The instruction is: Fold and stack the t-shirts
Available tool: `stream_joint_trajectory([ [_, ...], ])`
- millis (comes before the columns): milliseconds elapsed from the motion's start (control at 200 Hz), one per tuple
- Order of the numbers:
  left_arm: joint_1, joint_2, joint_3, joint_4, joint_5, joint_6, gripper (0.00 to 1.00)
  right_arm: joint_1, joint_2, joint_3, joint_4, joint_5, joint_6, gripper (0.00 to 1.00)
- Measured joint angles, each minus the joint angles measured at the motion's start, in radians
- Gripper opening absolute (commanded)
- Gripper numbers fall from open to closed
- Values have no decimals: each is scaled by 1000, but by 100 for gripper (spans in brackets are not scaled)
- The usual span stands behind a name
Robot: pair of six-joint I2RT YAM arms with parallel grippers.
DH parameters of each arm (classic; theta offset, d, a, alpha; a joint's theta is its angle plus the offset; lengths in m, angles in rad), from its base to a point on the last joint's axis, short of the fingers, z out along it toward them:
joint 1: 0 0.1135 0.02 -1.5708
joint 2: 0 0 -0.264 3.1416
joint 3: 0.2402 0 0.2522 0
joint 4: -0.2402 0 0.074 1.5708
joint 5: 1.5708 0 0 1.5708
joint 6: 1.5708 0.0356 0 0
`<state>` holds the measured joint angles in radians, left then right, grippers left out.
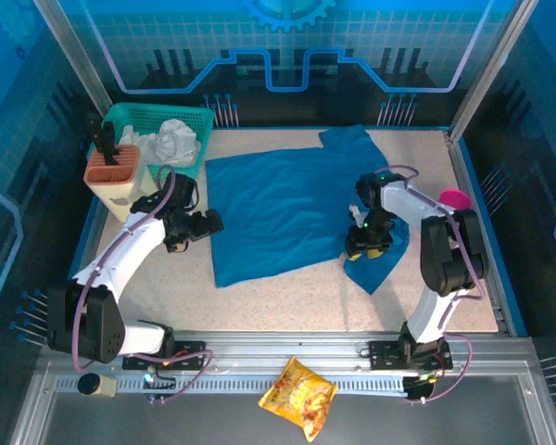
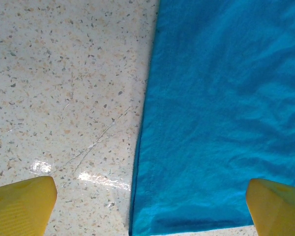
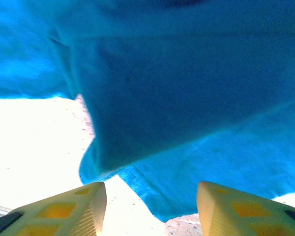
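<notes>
Right end effector (image 3: pixel 151 196) over soft, rumpled teal t-shirt (image 3: pixel 187 98)

No words or numbers can be read. The yellow snack bag (image 1: pixel 297 398) at 6 o'clock carries print, too small to read.

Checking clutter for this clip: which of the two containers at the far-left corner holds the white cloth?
The teal basket, farther back; the orange-topped holder beside it holds dark tools.
</notes>
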<state>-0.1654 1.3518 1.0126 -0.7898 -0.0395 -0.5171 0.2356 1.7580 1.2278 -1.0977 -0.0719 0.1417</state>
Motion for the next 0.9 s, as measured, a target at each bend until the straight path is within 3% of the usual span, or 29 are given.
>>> stream_joint_trajectory([
  [45,-8,23,19,-6,-2,5,80,0,-36,2,5,13,27,22],
  [130,-41,107,63,-7,-6,-2,48,0,-109,-24,30,31,78,1],
  [215,-92,224,106,3,-14,-1,34,-1,-181,-112,87,33,169,0],
  [385,-170,443,123,45,-11,-40,31,-1,-278,-375,248,14,412,0],
  [501,-177,478,116,58,-6,-61,31,-1,-308,-478,296,39,566,0],
  [706,-165,476,91,79,-2,-80,31,-1,-282,-472,246,176,729,0],
  [901,-130,473,86,89,57,-87,33,-17,-212,-421,132,302,788,0],
])
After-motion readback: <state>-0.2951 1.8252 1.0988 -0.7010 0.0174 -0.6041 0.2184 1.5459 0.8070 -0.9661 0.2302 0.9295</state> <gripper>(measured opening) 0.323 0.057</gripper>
